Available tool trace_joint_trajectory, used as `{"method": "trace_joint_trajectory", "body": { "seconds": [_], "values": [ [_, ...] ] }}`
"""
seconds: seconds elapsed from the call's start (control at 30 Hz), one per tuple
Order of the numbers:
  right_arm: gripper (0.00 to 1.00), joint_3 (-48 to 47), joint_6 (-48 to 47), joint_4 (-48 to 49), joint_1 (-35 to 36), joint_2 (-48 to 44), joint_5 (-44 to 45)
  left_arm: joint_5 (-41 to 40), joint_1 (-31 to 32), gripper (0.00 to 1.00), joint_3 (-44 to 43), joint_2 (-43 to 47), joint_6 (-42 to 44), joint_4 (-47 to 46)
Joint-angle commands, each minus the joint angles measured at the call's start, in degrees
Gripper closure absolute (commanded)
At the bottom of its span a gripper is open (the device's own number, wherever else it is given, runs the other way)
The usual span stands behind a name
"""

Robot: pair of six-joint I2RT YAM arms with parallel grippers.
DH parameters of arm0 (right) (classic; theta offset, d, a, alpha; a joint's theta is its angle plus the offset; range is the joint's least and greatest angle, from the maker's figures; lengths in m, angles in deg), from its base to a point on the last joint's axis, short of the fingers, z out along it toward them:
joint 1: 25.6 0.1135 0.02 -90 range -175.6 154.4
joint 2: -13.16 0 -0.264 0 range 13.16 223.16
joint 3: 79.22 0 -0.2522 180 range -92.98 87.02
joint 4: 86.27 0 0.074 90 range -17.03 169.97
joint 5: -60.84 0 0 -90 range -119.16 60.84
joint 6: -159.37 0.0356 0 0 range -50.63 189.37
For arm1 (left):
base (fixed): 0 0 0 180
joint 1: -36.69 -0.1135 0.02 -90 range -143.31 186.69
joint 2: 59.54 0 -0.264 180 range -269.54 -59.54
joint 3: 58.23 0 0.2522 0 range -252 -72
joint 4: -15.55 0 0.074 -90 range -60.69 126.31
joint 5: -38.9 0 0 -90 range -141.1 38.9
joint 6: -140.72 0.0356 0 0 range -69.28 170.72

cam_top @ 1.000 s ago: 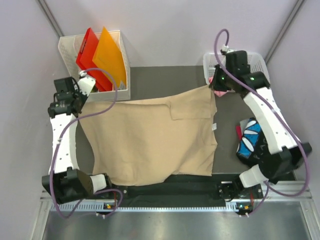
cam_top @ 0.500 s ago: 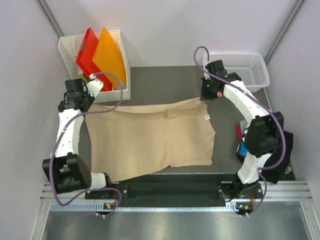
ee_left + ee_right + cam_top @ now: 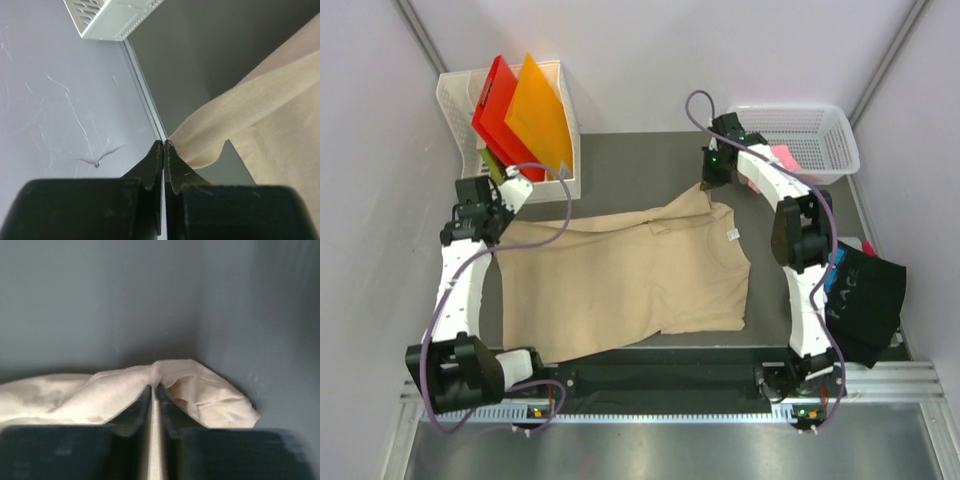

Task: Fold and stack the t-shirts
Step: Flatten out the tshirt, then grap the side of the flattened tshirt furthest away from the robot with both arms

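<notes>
On the dark mat (image 3: 640, 165) just beyond the arm bases, the tan t-shirt (image 3: 620, 285) lies spread flat. To its right, apart from it, the black t-shirt (image 3: 868, 290) sits crumpled. At the tan shirt's far left corner the left gripper (image 3: 480, 212) is closed tight, pinching the cloth at its tips; at the far right corner the right gripper (image 3: 708, 180) is just opening to let go of a bunched fold. Farther back, the pink t-shirt (image 3: 782, 157) lies in the white basket (image 3: 825, 125)
</notes>
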Motion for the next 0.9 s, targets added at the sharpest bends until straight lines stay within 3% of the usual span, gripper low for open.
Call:
{"method": "trace_joint_trajectory", "body": {
  "seconds": [0.0, 0.03, 0.13, 0.27, 0.4, 0.53, 0.87],
  "values": [
    [0.78, -8.33, -0.29, 2.35, -1.17, 1.72, -2.77, -0.48, 0.05, 1.0, 3.02, 4.32, 0.74, 0.08],
    [0.74, -9.12, -0.37, 2.43, -1.52, 1.9, -3.03, -0.48, 0.05, 1.0, 3.98, 4.76, 0.3, 0.61],
    [0.38, -9.13, -1.07, 1.82, -1.87, 1.73, -1.9, -0.22, 0.05, 1.0, 5.57, 6.43, 0.21, 1.4],
    [0.29, -5.53, -2.83, 0.51, -1.79, -3.0, 3.79, -0.83, 0.13, 1.0, 6.28, 6.7, 0.91, 0.0],
    [0.42, 4.47, -2.92, 0.76, -1.26, -11.35, 6.1, -0.74, 0.05, 1.0, 4.61, 4.59, 0.82, -0.09],
    [0.48, 20.11, -1.96, 7.35, -0.82, -17.96, 5.49, 0.13, 0.05, 1.0, 3.12, 3.53, -0.49, 0.08],
    [0.56, 20.41, -1.52, 8.94, -0.73, -13.13, 1.71, 0.23, 0.13, 1.0, 2.67, 4.76, 0.12, 0.79]
  ]
}}
